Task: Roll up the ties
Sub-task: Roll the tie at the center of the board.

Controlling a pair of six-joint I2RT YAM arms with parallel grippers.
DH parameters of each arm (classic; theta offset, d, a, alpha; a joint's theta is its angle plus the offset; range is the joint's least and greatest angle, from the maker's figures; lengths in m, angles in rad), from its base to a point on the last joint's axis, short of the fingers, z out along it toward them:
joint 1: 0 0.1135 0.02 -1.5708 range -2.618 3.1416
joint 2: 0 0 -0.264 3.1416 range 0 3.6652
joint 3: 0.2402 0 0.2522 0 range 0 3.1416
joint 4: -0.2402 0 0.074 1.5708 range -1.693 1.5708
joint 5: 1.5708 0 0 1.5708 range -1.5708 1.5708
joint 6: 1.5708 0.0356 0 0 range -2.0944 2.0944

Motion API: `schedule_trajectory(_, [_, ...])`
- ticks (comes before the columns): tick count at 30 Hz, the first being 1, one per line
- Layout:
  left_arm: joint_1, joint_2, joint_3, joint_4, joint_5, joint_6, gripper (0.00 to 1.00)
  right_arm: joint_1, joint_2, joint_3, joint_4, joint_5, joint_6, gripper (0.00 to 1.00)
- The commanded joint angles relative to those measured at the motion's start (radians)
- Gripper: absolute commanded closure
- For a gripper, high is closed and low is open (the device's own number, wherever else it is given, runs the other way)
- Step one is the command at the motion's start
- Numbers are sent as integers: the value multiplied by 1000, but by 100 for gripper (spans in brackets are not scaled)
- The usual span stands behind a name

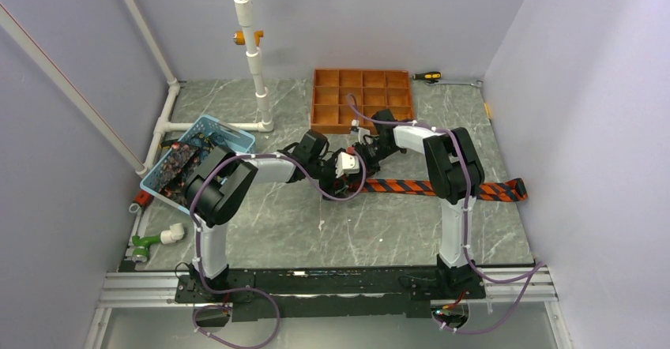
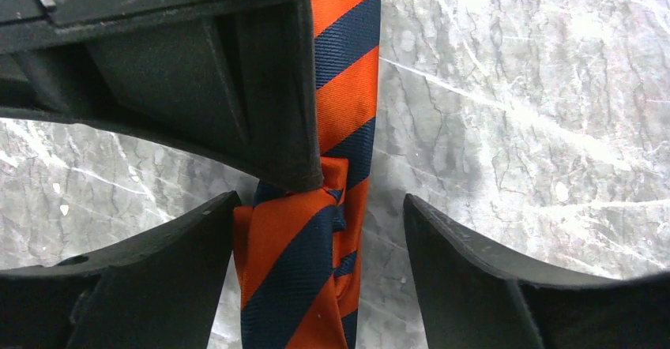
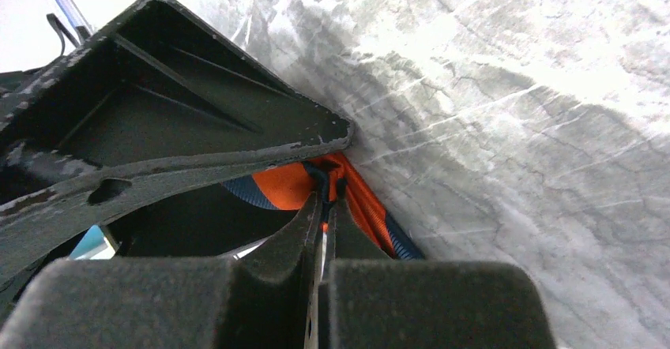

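Ties sit in two places on the grey marbled table (image 1: 316,230). In the top view, a striped tie (image 1: 442,187) in diagonal orange and dark bands lies flat, running from the centre out toward 3 o'clock, where its wide end stops near the right wall. Other ties (image 1: 178,167), dark and patterned, are heaped in a light blue basket (image 1: 237,137) at 9 o'clock. An orange-brown gridded tray (image 1: 362,96) stands at 12 o'clock, with a screwdriver (image 1: 427,76) just beyond its right corner. Both arms reach in to the tie's narrow end at the centre. The left gripper (image 1: 336,177) comes from 10 o'clock and the right gripper (image 1: 353,159) from 1 o'clock. In the left wrist view, the left gripper (image 2: 320,199) has its jaws spread wide and holds nothing. The striped tie (image 2: 292,262) passes between its fingers (image 2: 170,274), folded back on itself, and touches neither. From 12 o'clock in that view, one black finger of the right gripper presses down on the fold. In the right wrist view, the right gripper (image 3: 325,199) is pressed closed, its tips pinching the bunched orange fabric of the striped tie (image 3: 296,185).
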Motion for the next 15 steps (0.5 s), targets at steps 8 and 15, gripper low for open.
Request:
schedule_trajectory(8, [-2,-10,-88,-38,-41,118,58,7,-128,0,-34,-20,4,100])
schedule_trajectory(15, [6,-22,-88,-41,-38,101,65,5,-45,-6,-59,96,-35,100])
